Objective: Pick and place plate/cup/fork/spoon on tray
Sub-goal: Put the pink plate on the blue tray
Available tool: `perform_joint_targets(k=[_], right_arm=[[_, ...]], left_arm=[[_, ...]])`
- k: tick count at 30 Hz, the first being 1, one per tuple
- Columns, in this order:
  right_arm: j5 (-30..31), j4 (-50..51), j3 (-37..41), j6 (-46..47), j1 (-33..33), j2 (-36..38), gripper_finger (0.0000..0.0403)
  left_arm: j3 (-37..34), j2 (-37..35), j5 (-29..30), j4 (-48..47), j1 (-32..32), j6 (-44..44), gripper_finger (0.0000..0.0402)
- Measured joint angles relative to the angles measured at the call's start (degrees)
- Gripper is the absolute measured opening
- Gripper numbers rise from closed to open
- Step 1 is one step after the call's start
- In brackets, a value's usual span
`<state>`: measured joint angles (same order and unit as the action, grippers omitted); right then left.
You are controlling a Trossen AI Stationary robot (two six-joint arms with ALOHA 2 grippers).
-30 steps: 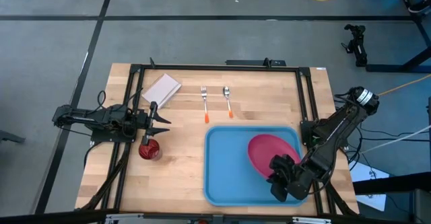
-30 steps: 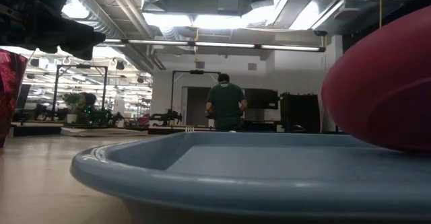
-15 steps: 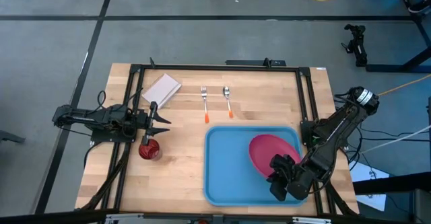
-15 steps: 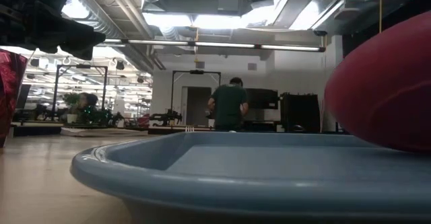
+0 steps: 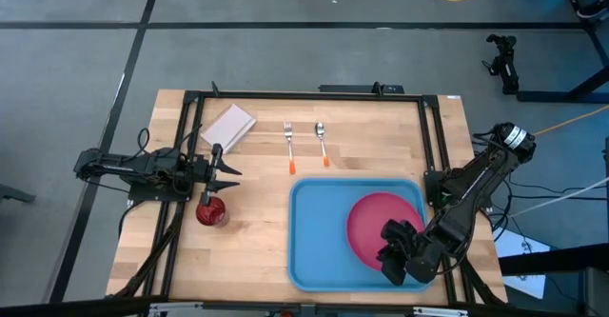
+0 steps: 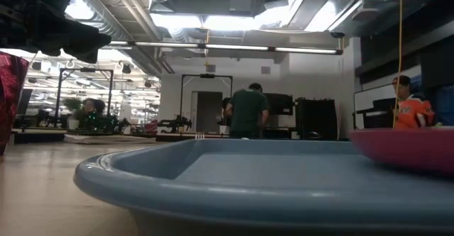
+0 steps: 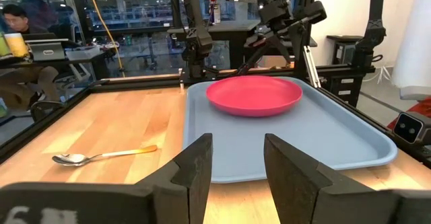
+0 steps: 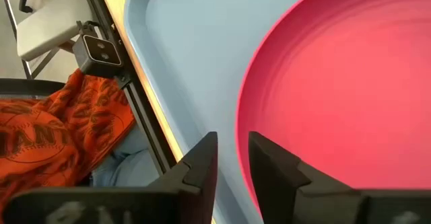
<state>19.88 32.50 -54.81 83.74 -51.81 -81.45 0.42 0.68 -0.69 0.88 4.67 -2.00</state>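
Note:
The pink-red plate point(image 5: 373, 222) lies flat in the right half of the light-blue tray point(image 5: 314, 231); it also shows in the left wrist view point(image 7: 254, 95). My right gripper point(image 5: 392, 258) points down at the plate's near rim. Its fingers are a little apart, one over the plate and one over the tray floor point(image 8: 232, 167). My left gripper point(image 5: 231, 171) is open and empty at the table's left, just beyond the dark red cup point(image 5: 211, 212), which stands on the table. The fork point(image 5: 287, 144) and the spoon point(image 5: 322, 142) lie on the table beyond the tray.
A pale rectangular pad point(image 5: 228, 127) lies at the far left of the table. A black frame point(image 5: 304, 95) runs round the table's edges. People stand in the room beyond the table point(image 6: 247, 112). Orange cloth point(image 8: 60, 136) lies off the table's near edge.
The plate was tilted up in the tray by my right gripper. It has tipped down and now lies flat on the tray floor. My right gripper has stayed at the plate's near rim.

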Motion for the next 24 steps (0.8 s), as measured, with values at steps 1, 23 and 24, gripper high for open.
perform_joint_targets(k=[1,23,24], right_arm=[[0.07,0.01,0.0,-0.06,0.0,0.0,0.0088],[27.22,9.98,-0.04,-23.04,12.03,7.82,0.0088],[27.36,12.26,-0.04,-21.95,13.68,8.54,0.0088]], left_arm=[[-0.02,0.01,0.0,-0.01,0.0,0.0,0.0127],[-0.02,0.01,0.02,-0.01,-0.01,0.0,0.0127],[0.0,0.01,0.02,0.0,0.0,0.01,0.0127]])
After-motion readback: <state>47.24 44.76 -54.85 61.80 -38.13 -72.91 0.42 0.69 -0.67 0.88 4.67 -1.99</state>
